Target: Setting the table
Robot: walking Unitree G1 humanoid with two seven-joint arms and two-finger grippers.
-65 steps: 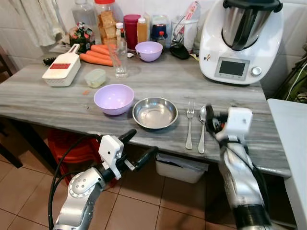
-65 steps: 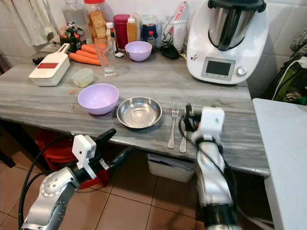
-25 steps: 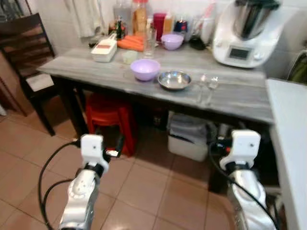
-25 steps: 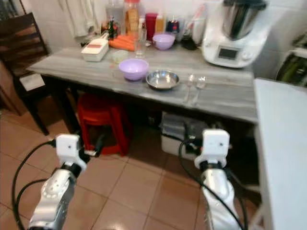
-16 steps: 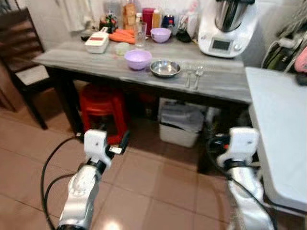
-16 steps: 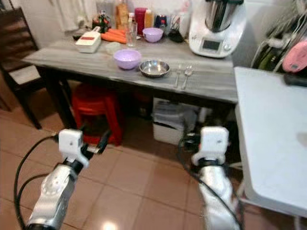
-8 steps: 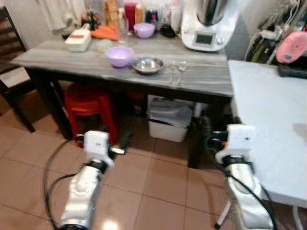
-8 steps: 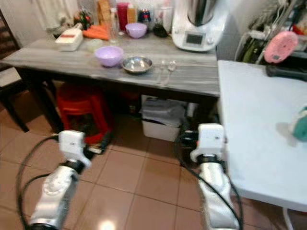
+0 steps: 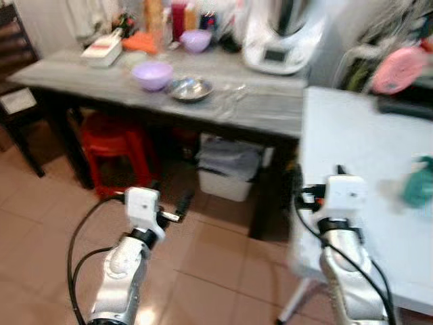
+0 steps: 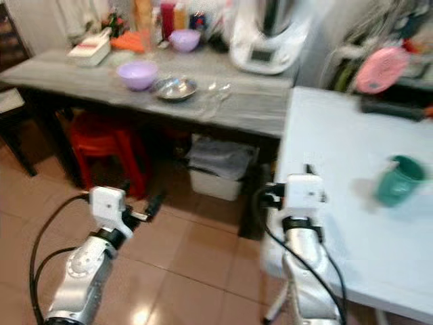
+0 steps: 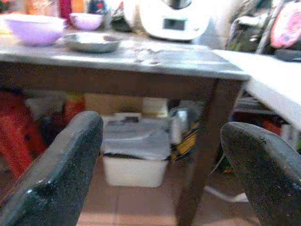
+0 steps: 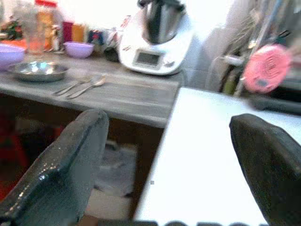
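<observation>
Head views (blurred): grey table (image 9: 203, 101) stands well ahead of the robot. On it, L to R: purple bowl (image 9: 151, 74), steel bowl (image 9: 190, 88) just beside it, then fork and spoon (image 10: 215, 89), only faint here. Behind them a white grater (image 9: 102, 49), carrots (image 9: 141, 42), small purple bowl (image 9: 197, 40), bottles, and a white kitchen machine (image 9: 283, 37). Under the table: red stool (image 9: 115, 150) and a white bin (image 9: 226, 174). To the right a white table (image 10: 352, 183) w/ a green cup (image 10: 397, 179) on it; pink round thing (image 10: 381, 69) behind. Left gripper (image 9: 177, 206) is held at about table height in front of the grey table, empty. Right gripper (image 10: 267, 195) is at the near edge of the white table, empty.

Left wrist view: fingers (image 11: 61, 165) spread wide, nothing between them. Past them the grey table edge, steel bowl (image 11: 91, 41), purple bowl (image 11: 34, 28), white bin (image 11: 136, 155) below.

Right wrist view: fingers (image 12: 66, 160) spread wide, nothing held. Beyond: fork (image 12: 71, 86) and spoon (image 12: 87, 87) side by side on the grey table, right of the steel bowl (image 12: 37, 70); kitchen machine (image 12: 157, 35) behind; white table (image 12: 207, 150) near.
</observation>
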